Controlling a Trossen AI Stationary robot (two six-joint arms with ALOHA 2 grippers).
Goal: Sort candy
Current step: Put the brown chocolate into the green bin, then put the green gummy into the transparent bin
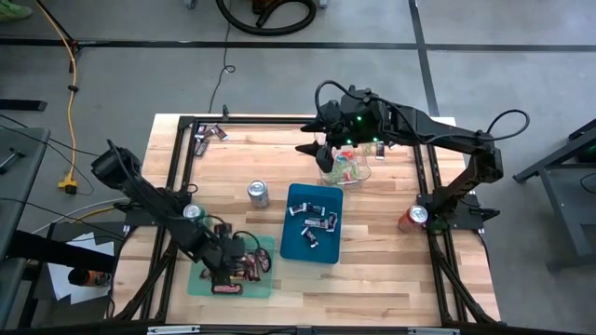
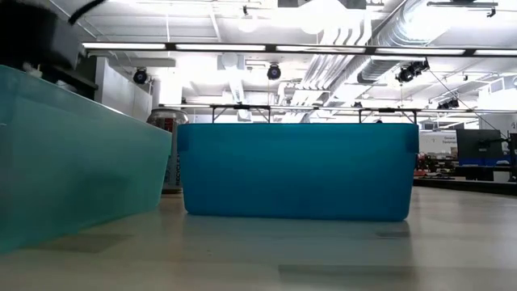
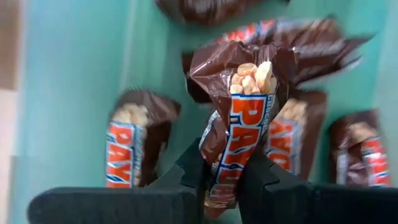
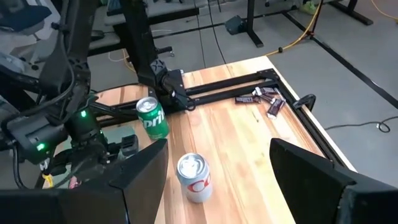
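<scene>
Two arms: both over the table, one at each end.
Left gripper (image 3: 227, 180): fingers pinched on a brown candy bar (image 3: 239, 118), above the green tray (image 1: 197, 282).
Green tray candy: more brown bars (image 3: 130, 143) lie inside.
Blue tray (image 1: 291, 244): dark wrapped pieces (image 1: 313, 221).
Right gripper (image 1: 323, 149): fingers spread wide, empty, beside the bright candy pile (image 1: 348, 167).
Far corner: dark bars (image 1: 210, 136).

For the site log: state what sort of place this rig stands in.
Most likely a robotics lab or workshop: the wooden table stands on a bare concrete floor crossed by a yellow cable, with exposed ceiling ducts overhead.
</scene>
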